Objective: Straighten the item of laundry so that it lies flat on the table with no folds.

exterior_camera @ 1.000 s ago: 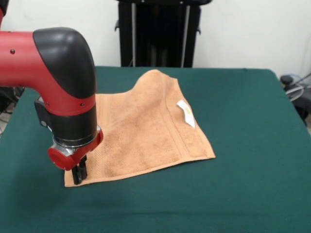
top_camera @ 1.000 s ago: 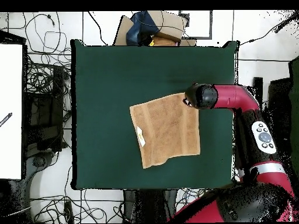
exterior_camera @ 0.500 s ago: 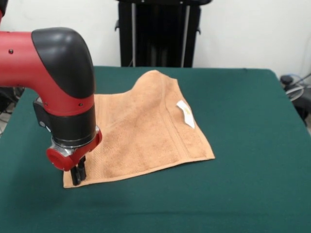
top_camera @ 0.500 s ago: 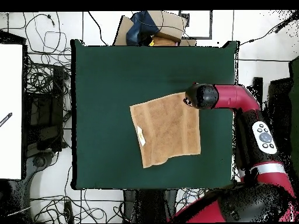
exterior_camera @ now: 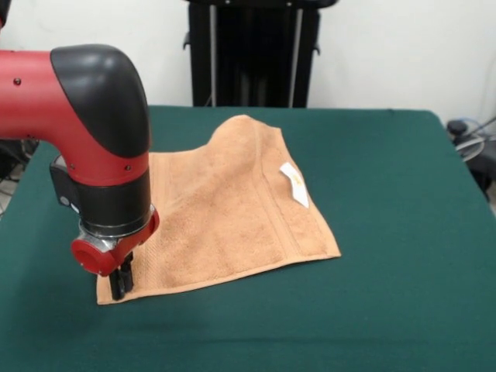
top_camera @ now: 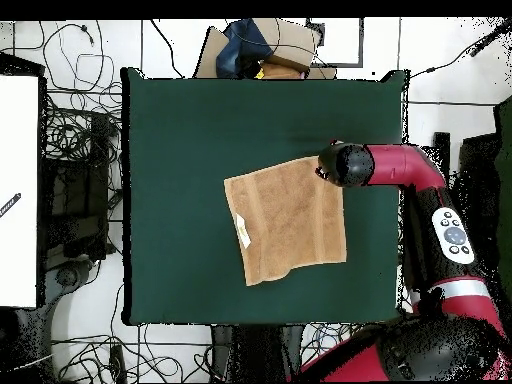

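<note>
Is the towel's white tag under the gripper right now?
No. The white tag lies near the towel's opposite edge, far from the gripper.

- One towel (exterior_camera: pixel 232 209), orange-brown, mid-frame
- One white tag (exterior_camera: pixel 294 184) on it
- One green table (exterior_camera: pixel 403 232)
- One red arm (exterior_camera: pixel 85 116), left of frame
- One gripper (exterior_camera: pixel 118 280)

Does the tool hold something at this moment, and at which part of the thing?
The tool is shut on the towel, pinching its front-left corner as seen in the front view, low at the table.
</note>
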